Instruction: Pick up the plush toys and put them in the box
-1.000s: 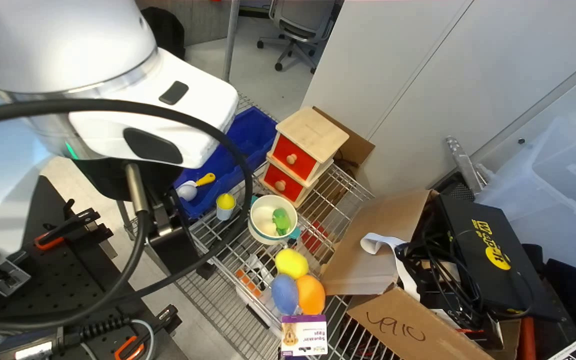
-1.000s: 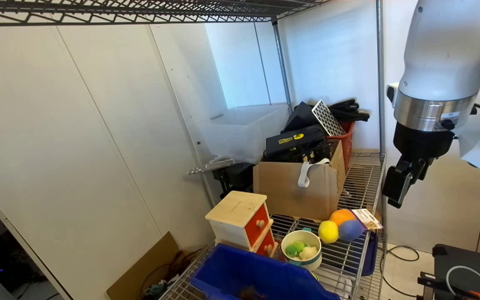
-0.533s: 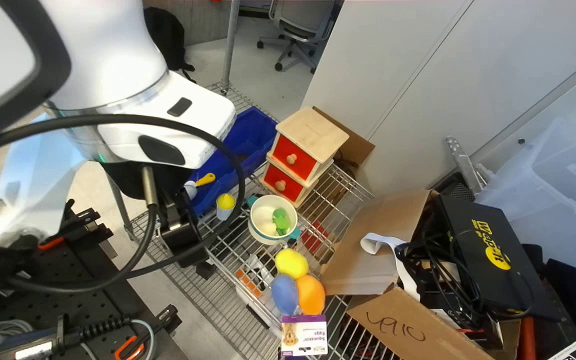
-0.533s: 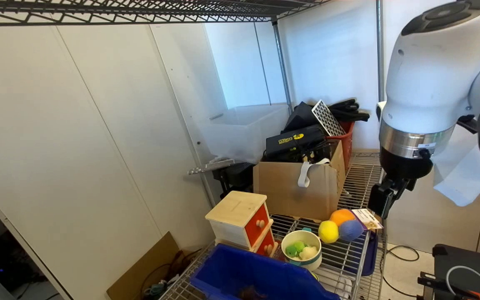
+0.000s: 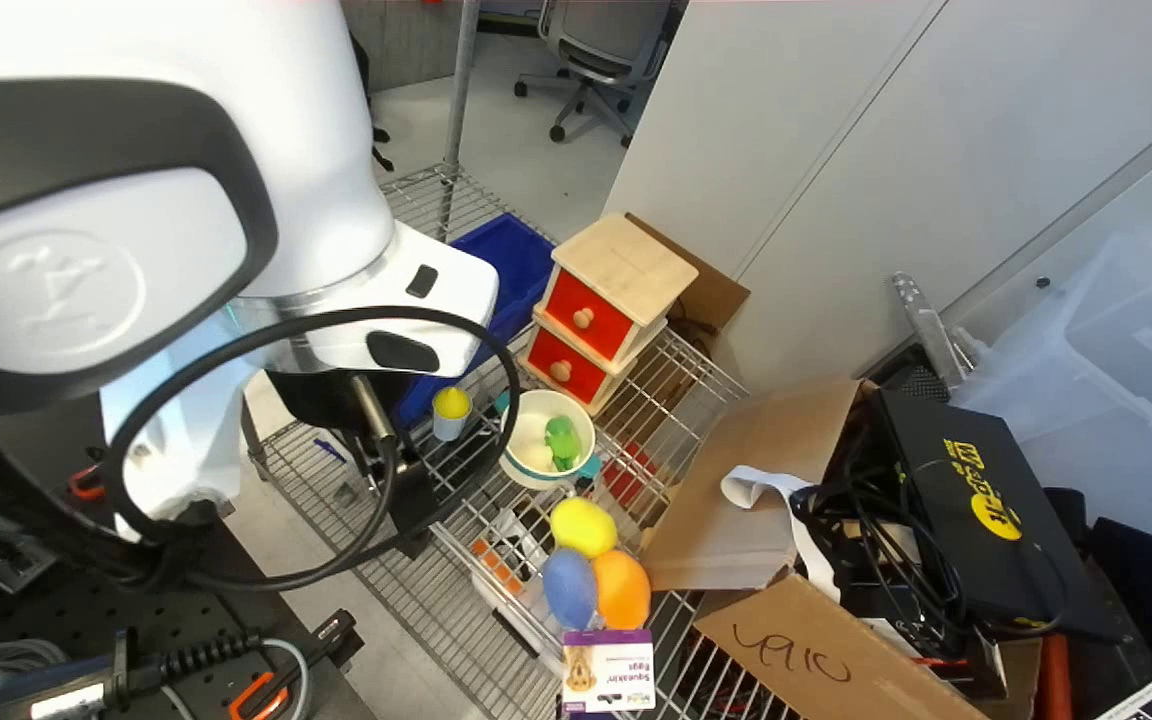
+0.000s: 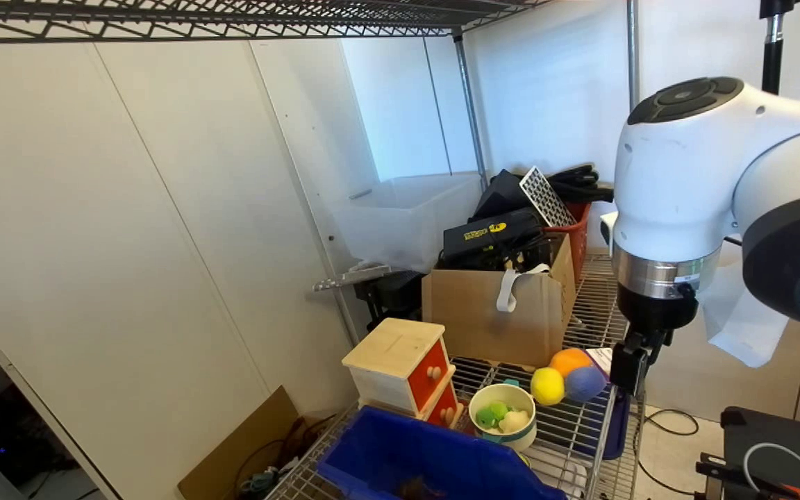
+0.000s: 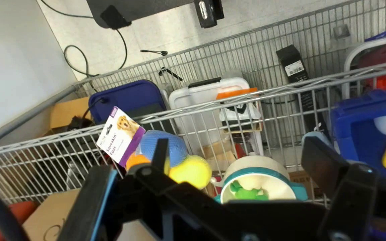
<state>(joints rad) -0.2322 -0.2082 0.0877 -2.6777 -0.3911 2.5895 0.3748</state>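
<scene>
Three rounded plush toys lie touching on the wire shelf: yellow (image 5: 583, 527), blue (image 5: 569, 588) and orange (image 5: 622, 590). In an exterior view the yellow (image 6: 547, 386), blue (image 6: 585, 384) and orange (image 6: 570, 361) ones sit left of my gripper (image 6: 630, 371). In the wrist view the gripper (image 7: 238, 144) is open with nothing between its fingers; the yellow toy (image 7: 193, 171) shows just beside the left finger, which partly covers the blue toy (image 7: 173, 144). The box, a blue bin (image 6: 435, 444), stands at the other shelf end; the arm partly hides the bin (image 5: 521, 262) in an exterior view.
A white-and-green bowl (image 5: 526, 455) with green items stands between toys and bin. Near it are a small cup (image 5: 449, 425) and a wooden box (image 5: 626, 275) with red drawers. A card (image 5: 609, 672) touches the toys. An open cardboard box (image 5: 736, 520) stands behind them.
The arm and gripper have moved lower and in toward the shelf, leftward in one exterior view and rightward in the other. The toys, bowl and bin have not moved.
</scene>
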